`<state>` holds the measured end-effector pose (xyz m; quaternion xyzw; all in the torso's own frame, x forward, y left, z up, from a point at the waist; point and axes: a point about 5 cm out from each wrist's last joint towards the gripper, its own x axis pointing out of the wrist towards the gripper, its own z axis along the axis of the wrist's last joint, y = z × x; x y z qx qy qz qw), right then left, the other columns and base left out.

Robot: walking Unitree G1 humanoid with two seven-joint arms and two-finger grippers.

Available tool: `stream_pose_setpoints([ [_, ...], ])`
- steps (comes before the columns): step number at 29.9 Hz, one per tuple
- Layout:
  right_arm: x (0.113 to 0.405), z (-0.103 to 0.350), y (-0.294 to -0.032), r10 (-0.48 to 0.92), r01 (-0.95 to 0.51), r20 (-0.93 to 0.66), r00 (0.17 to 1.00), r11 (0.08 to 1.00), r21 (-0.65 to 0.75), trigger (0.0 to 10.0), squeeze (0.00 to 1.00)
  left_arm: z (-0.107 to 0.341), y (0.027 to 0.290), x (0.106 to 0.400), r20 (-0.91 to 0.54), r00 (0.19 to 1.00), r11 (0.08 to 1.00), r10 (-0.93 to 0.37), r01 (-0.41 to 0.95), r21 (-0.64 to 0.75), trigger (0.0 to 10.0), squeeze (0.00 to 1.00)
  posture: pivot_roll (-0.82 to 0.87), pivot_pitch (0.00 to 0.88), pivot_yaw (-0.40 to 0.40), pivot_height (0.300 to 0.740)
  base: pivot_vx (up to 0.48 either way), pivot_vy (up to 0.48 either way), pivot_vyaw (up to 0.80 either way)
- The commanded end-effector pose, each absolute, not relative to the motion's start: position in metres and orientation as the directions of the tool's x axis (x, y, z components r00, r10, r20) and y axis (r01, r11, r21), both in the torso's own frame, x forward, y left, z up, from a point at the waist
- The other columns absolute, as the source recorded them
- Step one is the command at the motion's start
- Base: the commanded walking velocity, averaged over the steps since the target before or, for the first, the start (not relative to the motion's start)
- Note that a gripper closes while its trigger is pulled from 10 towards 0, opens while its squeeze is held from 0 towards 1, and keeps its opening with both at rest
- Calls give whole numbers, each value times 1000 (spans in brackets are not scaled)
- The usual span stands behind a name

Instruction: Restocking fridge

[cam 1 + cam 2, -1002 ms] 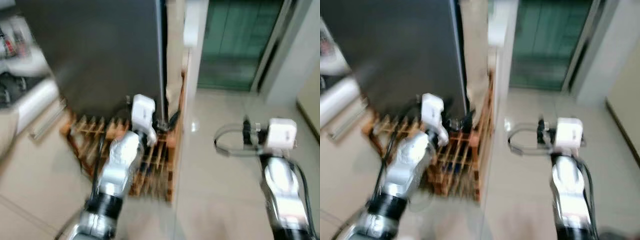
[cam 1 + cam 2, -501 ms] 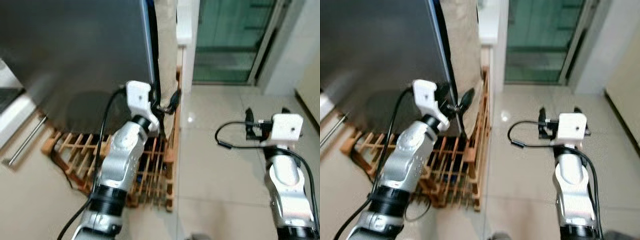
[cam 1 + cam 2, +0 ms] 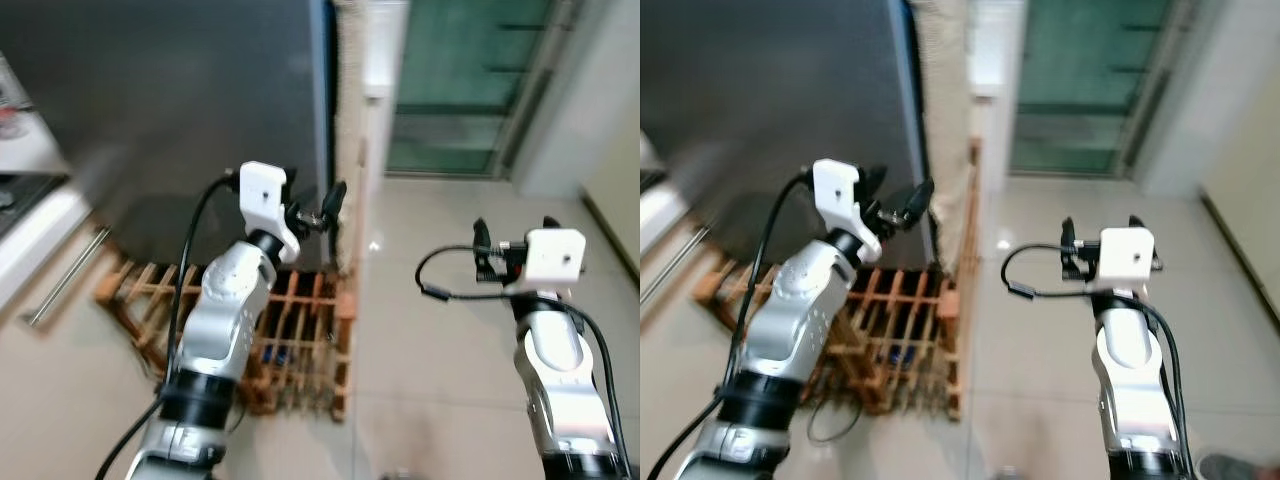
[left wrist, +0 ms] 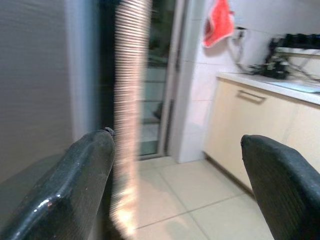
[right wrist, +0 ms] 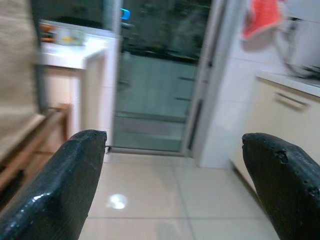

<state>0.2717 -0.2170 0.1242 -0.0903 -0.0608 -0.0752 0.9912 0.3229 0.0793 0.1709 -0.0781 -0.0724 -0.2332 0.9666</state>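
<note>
We stand before the fridge (image 3: 190,100), its dark grey door shut and taking up the upper left of our head views; its right edge (image 3: 322,120) runs down beside a pale, ribbed panel (image 3: 347,110). Our left gripper (image 3: 318,208) is raised at that right edge, fingers (image 3: 336,195) released and spread, one finger (image 4: 65,195) just beside the door's side and the other (image 4: 285,185) well apart from it; nothing lies between them. Below the fridge and behind our left arm a wooden slatted rack (image 3: 290,330) sits on the tiled floor (image 3: 440,400). Our right gripper (image 3: 1098,232) is held out over that bare floor, well apart from the fridge; its fingers (image 5: 55,195) are likewise released and wide, grasping nothing. Ahead of us lies a green glass door (image 3: 460,90); in the right wrist view a red cloth (image 5: 262,17) hangs on the tiled wall above a cream cabinet (image 5: 275,120) with a bar handle. At far left a pale table (image 3: 30,215) edge shows, blurred.
</note>
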Motion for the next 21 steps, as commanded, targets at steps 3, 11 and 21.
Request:
stream_pose_setpoints([
  [3,275,127,-212,-122,147,145,982,974,-174,10000,0,173,77,329,148,889,887,-432,449,-106,10000,0,-137,0,64,740,0,0,0],
  [11,276,127,-211,-120,145,146,982,974,-172,10000,0,167,72,340,84,896,889,-437,444,-108,10000,0,-145,0,66,740,0,0,0],
  [21,270,126,-212,-128,152,142,982,973,-173,10000,0,174,61,355,66,914,900,-399,405,-161,10000,0,-174,0,74,740,0,0,0],
])
